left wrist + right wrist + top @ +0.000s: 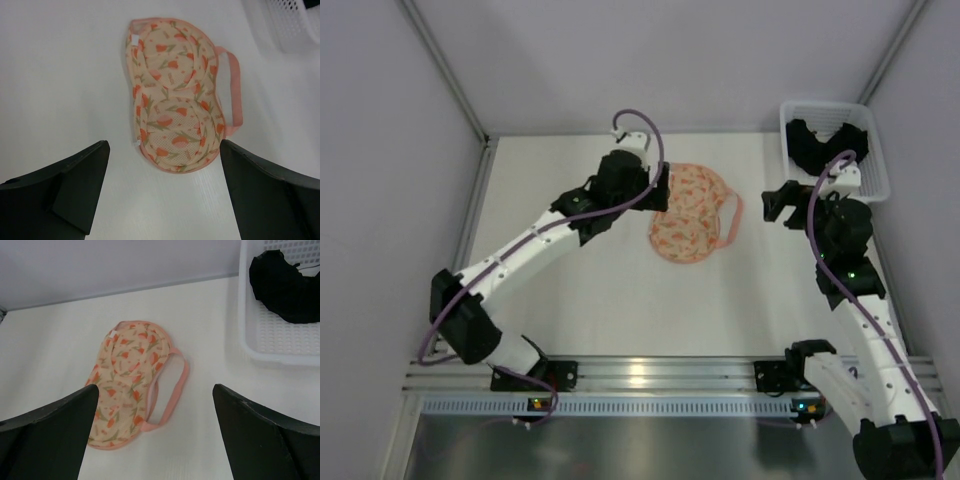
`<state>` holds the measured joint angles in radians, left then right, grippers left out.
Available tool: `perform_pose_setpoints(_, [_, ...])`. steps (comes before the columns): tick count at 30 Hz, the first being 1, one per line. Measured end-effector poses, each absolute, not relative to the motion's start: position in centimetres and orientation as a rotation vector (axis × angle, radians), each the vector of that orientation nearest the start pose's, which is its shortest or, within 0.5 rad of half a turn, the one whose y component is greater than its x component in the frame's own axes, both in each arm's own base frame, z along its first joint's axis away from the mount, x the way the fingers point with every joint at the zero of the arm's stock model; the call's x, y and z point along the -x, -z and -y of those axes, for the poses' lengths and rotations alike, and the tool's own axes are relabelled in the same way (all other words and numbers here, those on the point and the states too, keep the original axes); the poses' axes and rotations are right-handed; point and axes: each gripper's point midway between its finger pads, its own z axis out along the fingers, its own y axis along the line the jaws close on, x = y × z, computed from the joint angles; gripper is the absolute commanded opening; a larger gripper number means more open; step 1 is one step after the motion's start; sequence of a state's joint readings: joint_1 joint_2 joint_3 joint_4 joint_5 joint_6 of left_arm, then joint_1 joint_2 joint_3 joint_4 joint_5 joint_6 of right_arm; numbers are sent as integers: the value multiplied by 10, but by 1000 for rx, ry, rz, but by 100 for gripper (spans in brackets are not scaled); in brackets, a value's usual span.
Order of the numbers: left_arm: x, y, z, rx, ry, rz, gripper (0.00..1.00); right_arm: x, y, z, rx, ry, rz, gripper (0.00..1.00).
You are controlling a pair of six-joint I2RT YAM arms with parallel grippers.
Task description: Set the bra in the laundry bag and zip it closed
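Evidently the task is judged to be at its very start. The rounded, soft laundry bag (688, 212) with its orange-pink tulip pattern is seen lying folded shut, patterned side up, near the middle of the white table (570, 290), its pink strap loop (731, 220) trailing to the right. The crumpled black bra (830, 140) is held in the white plastic mesh basket (878, 150) at the far right corner, well apart from the bag.

The left gripper (660, 190) is poised just beside the bag's left edge with its jaws spread wide and nothing between them. The right gripper (780, 200) is likewise parted and empty, between bag and basket.

Next, the bag must probably be opened so that the bra can be laid inside. For this the rim would have to be pinched without the fabric being dragged, and the bra lifted from the basket.

From the left wrist (163, 147), the bag's (172, 95) two domed halves and mesh weave are shown closely, but the bra is not. From the right wrist (155, 390), bag (127, 385) and bra (285, 287) are shown together. Whether the zip is done up cannot be told.
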<state>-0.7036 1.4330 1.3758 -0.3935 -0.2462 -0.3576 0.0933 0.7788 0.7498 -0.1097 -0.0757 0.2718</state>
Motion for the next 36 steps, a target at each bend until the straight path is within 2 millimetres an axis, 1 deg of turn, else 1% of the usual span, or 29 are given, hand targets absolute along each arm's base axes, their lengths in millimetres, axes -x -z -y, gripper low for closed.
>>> perform_pose_setpoints(2, [-356,-245,282,-220,404,-2083,98,-315,-271,-53,-113,-336,-1732,99])
perform_pose_setpoints(4, [-358,-218,298,-245,381,-2128,98,-313,-263,-51,-130,-332,-1742,99])
perform_pose_setpoints(7, [-356,-189,315,-278,364,-2175,97,-308,-250,-44,-168,-299,-1759,99])
perform_pose_setpoints(10, [-354,-178,329,-297,378,-2180,96,-305,-243,-32,-222,-239,-1764,99])
perform_pose_setpoints(14, [-354,-173,353,-323,402,-2161,96,-294,-241,-6,-360,-140,-1728,99])
perform_pose_setpoints(16, [-358,-172,373,-336,418,-2142,96,-288,-241,4,-414,-104,-1703,99])
perform_pose_setpoints(19, [-361,-166,409,-369,452,-2123,94,-280,-241,12,-457,-72,-1683,99])
perform_pose_setpoints(20, [-363,-163,423,-380,463,-2118,93,-278,-241,14,-465,-64,-1681,99])
perform_pose_setpoints(23, [-366,-143,451,-398,479,-2126,92,-272,-242,18,-486,-49,-1673,100])
perform_pose_setpoints(27, [-364,-106,475,-439,466,-2159,91,-265,-245,21,-502,-50,-1657,99])
perform_pose_setpoints(29, [-363,-92,484,-457,451,-2164,91,-261,-246,21,-505,-51,-1652,99])
perform_pose_setpoints(32, [-360,-81,497,-491,433,-2149,86,-255,-250,23,-512,-49,-1636,99])
perform_pose_setpoints(33, [-358,-78,501,-503,430,-2145,84,-253,-249,24,-516,-44,-1637,99])
perform_pose_setpoints(36, [-353,-71,508,-534,416,-2131,82,-248,-244,28,-530,-22,-1659,99])
